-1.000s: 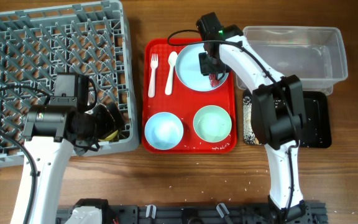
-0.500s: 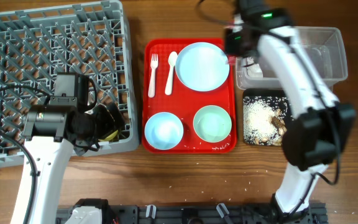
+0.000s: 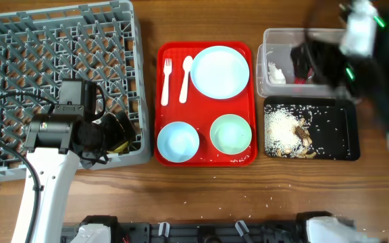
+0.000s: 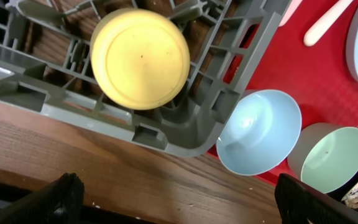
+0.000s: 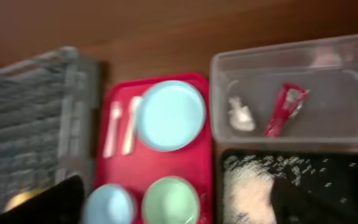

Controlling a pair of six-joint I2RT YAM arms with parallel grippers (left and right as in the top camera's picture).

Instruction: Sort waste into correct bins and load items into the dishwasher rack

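The rack (image 3: 46,40) lay left of the serving tray (image 3: 204,111), the tub (image 3: 279,44) right, the shallow tray (image 3: 336,131) before the tub. The wrapper (image 5: 284,107) and scrap (image 5: 240,115) lay in the tub.

Rice (image 3: 277,125) in black tray (image 3: 340,138), right arm (image 3: 387,81) blurred

right arm (image 3: 383,74) motion-blurred, clear tub (image 3: 267,64) partly hidden
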